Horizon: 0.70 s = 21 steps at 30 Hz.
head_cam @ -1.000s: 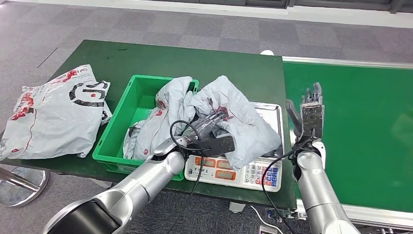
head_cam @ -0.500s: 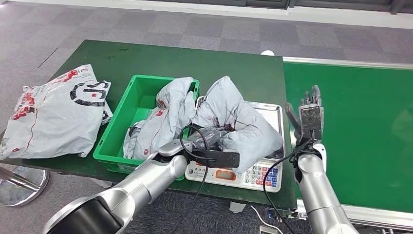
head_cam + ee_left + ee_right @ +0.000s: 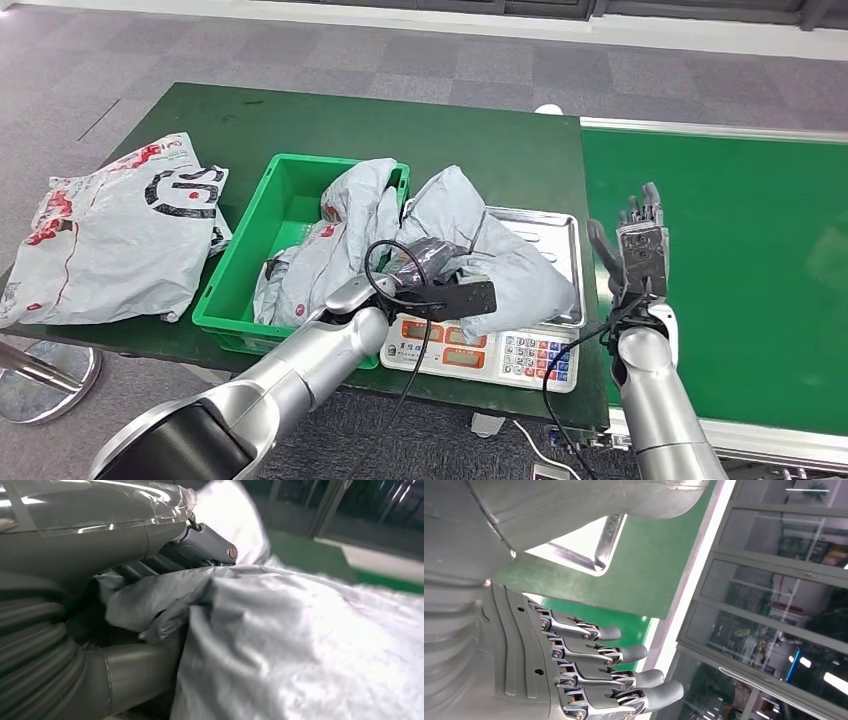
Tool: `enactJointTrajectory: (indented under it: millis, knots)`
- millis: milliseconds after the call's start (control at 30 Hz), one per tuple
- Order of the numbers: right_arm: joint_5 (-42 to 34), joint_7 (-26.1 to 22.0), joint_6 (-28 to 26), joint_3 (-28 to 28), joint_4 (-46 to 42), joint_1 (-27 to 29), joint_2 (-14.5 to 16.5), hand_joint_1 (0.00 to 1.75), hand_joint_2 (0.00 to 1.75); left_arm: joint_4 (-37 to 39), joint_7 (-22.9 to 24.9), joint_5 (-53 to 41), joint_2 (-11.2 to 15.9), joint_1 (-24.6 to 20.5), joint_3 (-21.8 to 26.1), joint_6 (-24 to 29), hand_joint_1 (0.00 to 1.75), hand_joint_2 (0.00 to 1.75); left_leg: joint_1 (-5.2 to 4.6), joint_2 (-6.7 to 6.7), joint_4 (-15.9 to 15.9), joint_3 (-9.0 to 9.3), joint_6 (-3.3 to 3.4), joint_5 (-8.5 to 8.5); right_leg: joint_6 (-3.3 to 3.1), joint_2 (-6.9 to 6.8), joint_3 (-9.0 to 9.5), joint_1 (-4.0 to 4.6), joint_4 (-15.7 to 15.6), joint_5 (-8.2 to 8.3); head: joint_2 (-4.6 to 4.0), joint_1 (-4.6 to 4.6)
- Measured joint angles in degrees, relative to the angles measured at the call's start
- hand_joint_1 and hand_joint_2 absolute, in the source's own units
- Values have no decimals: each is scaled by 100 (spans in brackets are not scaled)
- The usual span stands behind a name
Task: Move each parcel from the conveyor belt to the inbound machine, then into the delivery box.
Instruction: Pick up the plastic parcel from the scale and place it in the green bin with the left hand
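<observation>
A crumpled grey parcel (image 3: 515,278) lies on the steel tray (image 3: 548,226) of the scale (image 3: 470,352), its near edge hanging over the display. My left hand (image 3: 432,262) grips a fold of it at its left side; in the left wrist view the grey plastic (image 3: 310,645) is bunched between the thumb and fingers (image 3: 200,542). Another grey parcel (image 3: 340,240) slumps over the right wall of the green bin (image 3: 255,235). My right hand (image 3: 640,245) stands upright and empty at the edge of the conveyor belt (image 3: 740,260), fingers (image 3: 624,672) straight and apart.
A large white bag with red and black print (image 3: 110,230) lies on the dark green table (image 3: 450,130), left of the bin. Black cables loop by my left wrist and run off the table's front edge. Grey carpet lies beyond.
My left hand has closed on the parcel, which still lies on the scale tray. My right hand has sunk slightly and stays spread.
</observation>
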Motion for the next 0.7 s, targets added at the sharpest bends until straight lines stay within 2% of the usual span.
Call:
enactJointTrajectory:
  millis: [233,433,700]
  knots:
    - [-1,41,109,-60,-60,-7,6,0,175,-408,-58,218,-70,-244,264,208,175,175,0,0,-1,-10,0,-1,1,1,-8,0,0,-1,1,0]
    - [-49,-43,167,-61,107,-300,38,0,175,-961,110,243,-75,-586,489,238,175,175,0,-1,-1,-14,0,0,1,-1,-11,0,0,-1,0,0]
    - [-152,-157,112,-61,220,-364,72,0,175,-1263,126,207,-73,-689,578,492,175,175,0,-1,-1,-15,0,-1,1,-3,-11,0,0,-2,0,0]
